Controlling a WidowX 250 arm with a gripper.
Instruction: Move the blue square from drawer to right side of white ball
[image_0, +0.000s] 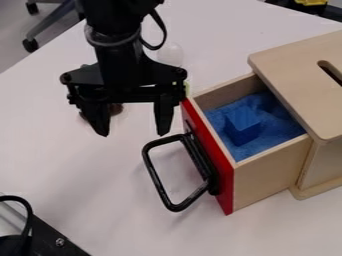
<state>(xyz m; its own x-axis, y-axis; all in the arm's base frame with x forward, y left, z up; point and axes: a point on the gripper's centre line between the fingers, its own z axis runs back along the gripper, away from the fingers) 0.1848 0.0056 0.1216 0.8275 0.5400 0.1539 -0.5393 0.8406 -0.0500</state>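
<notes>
Blue square (242, 125): inside open drawer (267, 175)
Gripper (132, 134): above table (87, 185), fingers apart
White ball (171, 53): on table, beyond gripper

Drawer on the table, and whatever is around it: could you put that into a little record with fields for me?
Drawer: pulled open, red front, pale wooden sides
Handle: black loop on the red front
Inside: blue block on a blue lining
Box: pale wood, with a slot in its top
Gripper: open, holding nothing, beside the drawer's red front
Behind the arm: pale round thing, probably the white ball
Partly hidden: small brown thing behind the gripper
</notes>
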